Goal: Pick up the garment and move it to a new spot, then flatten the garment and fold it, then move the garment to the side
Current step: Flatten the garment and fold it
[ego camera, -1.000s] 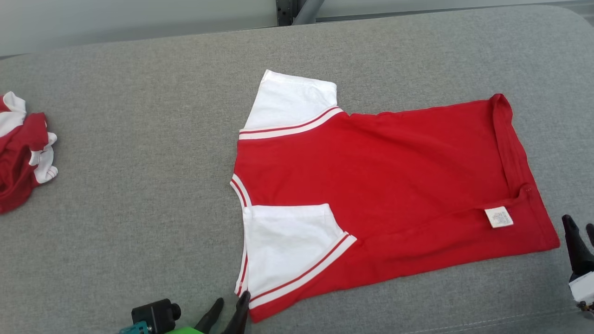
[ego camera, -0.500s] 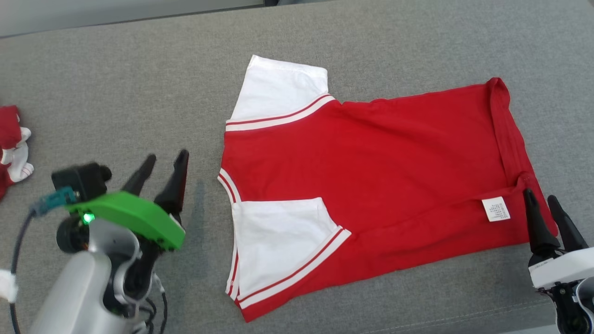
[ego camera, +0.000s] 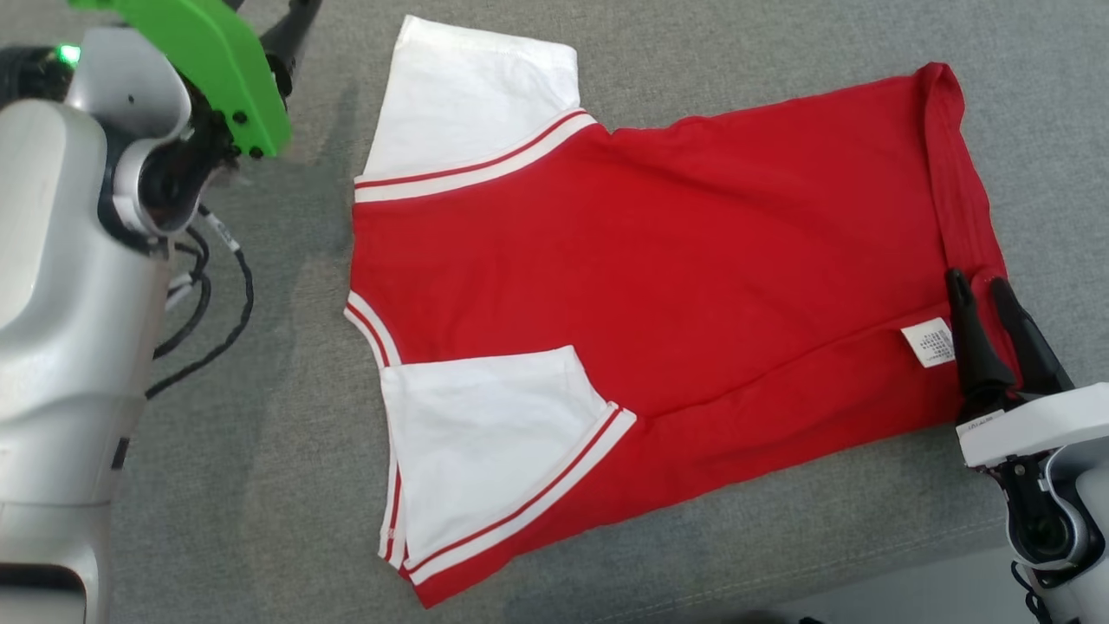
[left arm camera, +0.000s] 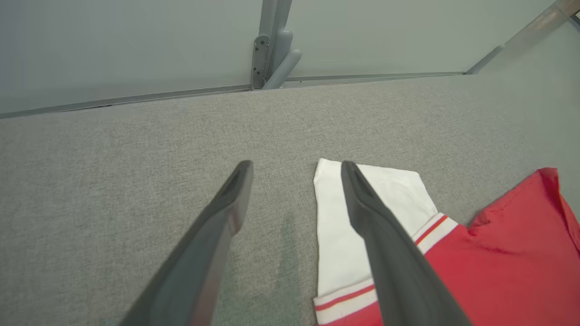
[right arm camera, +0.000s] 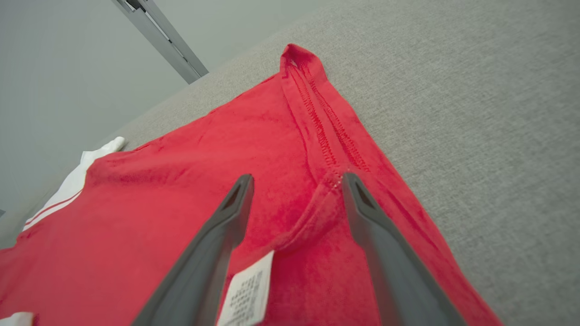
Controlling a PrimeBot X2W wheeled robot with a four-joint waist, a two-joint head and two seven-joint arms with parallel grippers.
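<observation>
- Head view: shows red-and-white garment [ego camera: 658, 260] spread flat on grey upholstery [ego camera: 260, 485]; places right gripper [ego camera: 975, 282], fingers apart, over hem [ego camera: 953, 173] beside white label [ego camera: 929, 342].
- Left wrist view: finds left gripper [left arm camera: 294, 167] spread wide, empty, one finger over white sleeve [left arm camera: 333, 235], the other over bare upholstery.
- Right wrist view: frames hem seam between parted fingers, gripping nothing.

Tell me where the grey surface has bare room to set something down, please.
Bare grey surface lies between the left arm and the garment, along the near edge below it, and beyond its hem at the right. Crowded: the hem corner by the label, where the open jaws of the right arm stand.
</observation>
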